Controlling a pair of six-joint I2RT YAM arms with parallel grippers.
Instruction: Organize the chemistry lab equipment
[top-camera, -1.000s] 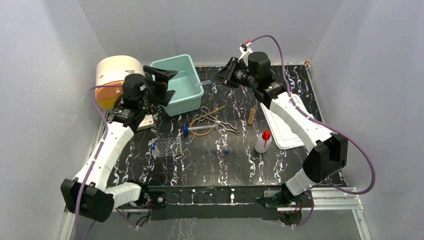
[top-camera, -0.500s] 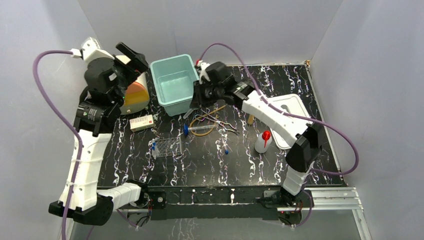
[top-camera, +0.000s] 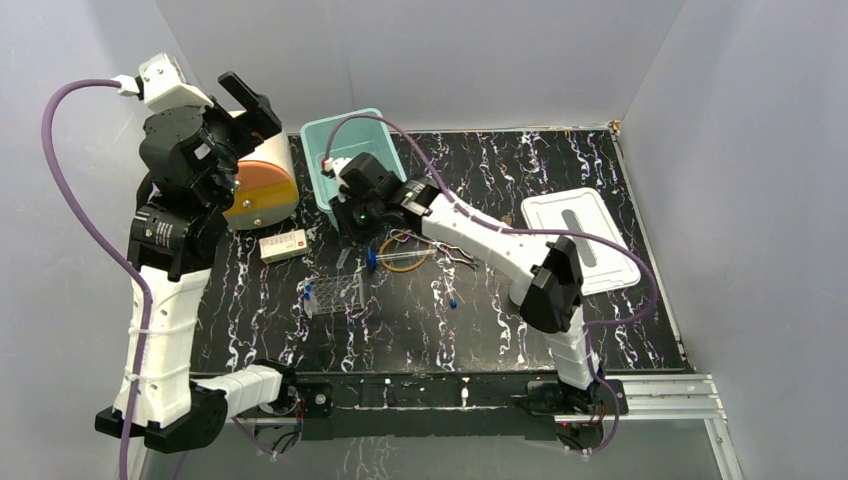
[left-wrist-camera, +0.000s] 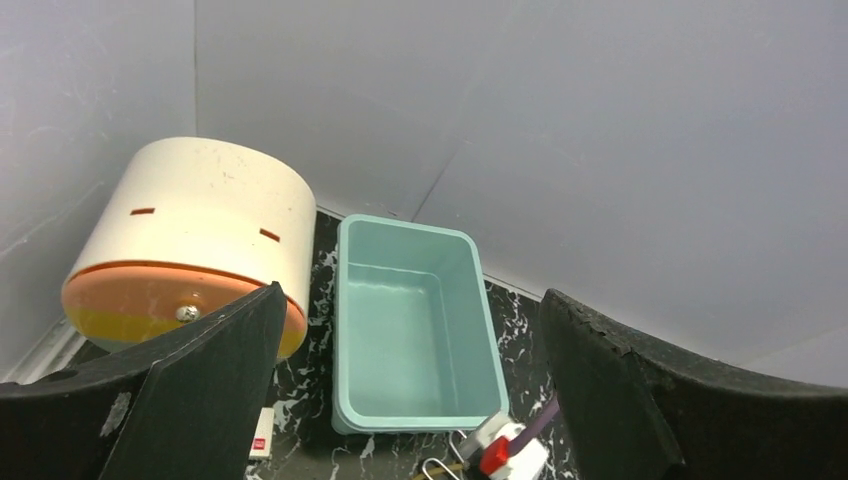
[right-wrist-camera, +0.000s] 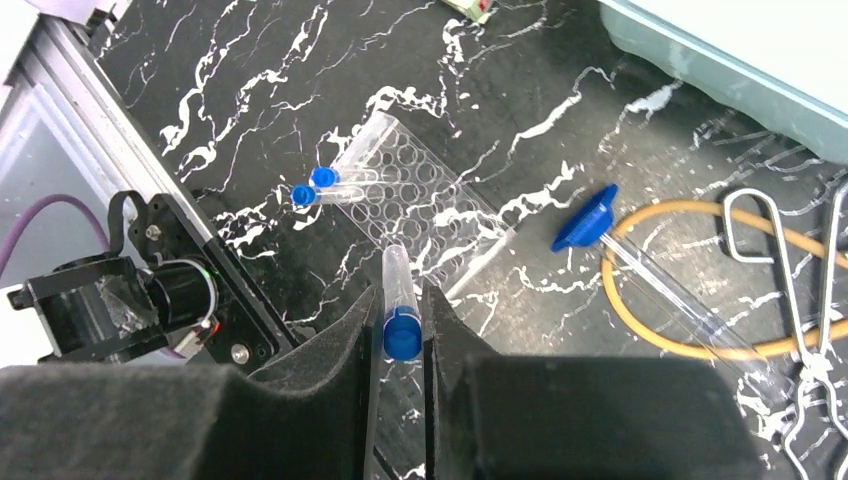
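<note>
My right gripper (right-wrist-camera: 402, 335) is shut on a blue-capped vial (right-wrist-camera: 399, 300) and holds it high above the table, behind the clear rack (right-wrist-camera: 425, 200). Two blue-capped vials (right-wrist-camera: 322, 184) lie at the rack's far end. In the top view the right gripper (top-camera: 347, 244) hangs behind the rack (top-camera: 335, 293). The clear syringe with blue end (right-wrist-camera: 588, 222), amber tubing loop (right-wrist-camera: 672, 340) and metal tongs (right-wrist-camera: 805, 300) lie beside the rack. My left gripper (top-camera: 250, 104) is open and empty, raised high above the drum. The squeeze bottle is hidden behind my right arm.
A teal bin (top-camera: 345, 150) stands at the back, also in the left wrist view (left-wrist-camera: 415, 320). The cream-and-orange drum (top-camera: 255, 190) lies to its left. A small white box (top-camera: 283, 246), a loose vial (top-camera: 453, 298) and a white lid (top-camera: 585, 235) lie on the table.
My right arm swung from the back of the table left and down toward the rack, carrying the vial. My left arm lifted up and back, away from the bin.
</note>
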